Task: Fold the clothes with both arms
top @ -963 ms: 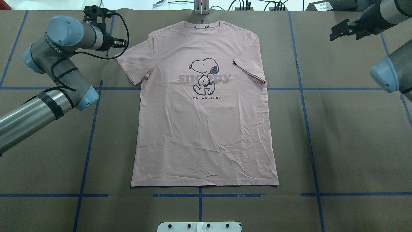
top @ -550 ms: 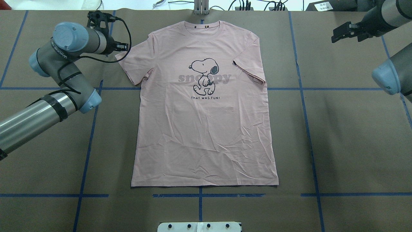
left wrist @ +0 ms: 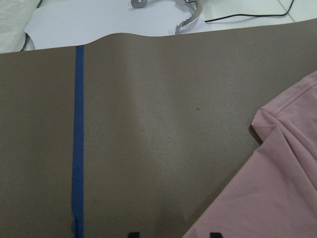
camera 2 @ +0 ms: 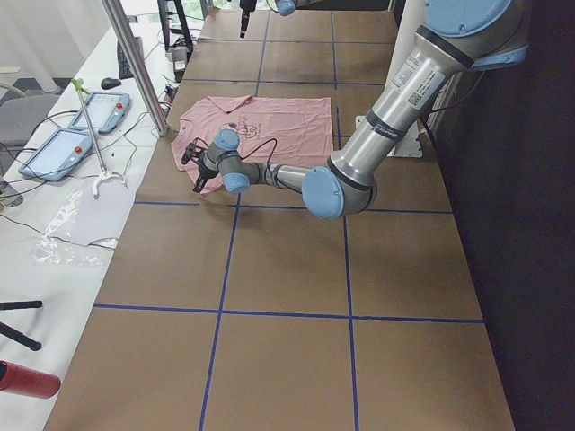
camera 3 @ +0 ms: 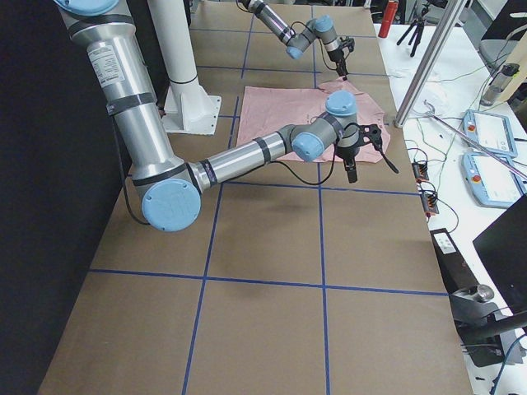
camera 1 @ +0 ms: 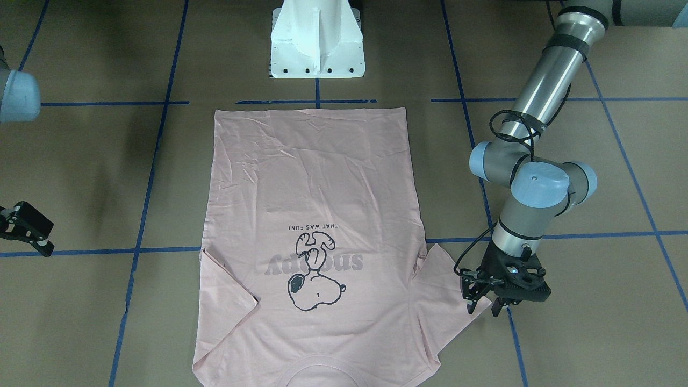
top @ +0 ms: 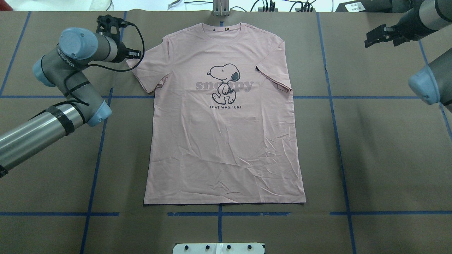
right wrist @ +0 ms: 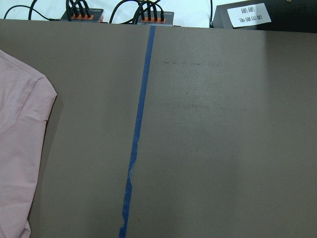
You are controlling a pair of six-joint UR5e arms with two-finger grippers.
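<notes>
- The pink T-shirt lies flat and print up on the table, one sleeve spread, the other folded in over the body.
- The left gripper is at the outer tip of the T-shirt's spread sleeve. Its fingers are parted, straddling the sleeve edge and clamping nothing.
- The right gripper hangs well apart from the T-shirt's other sleeve; it is open.

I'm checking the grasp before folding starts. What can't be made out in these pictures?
- Left gripper: whether it touches the T-shirt sleeve. In the overhead view its own wrist hides the contact.
- Left fingertips in the wrist view: only the very ends show, cut by the bottom edge.
</notes>
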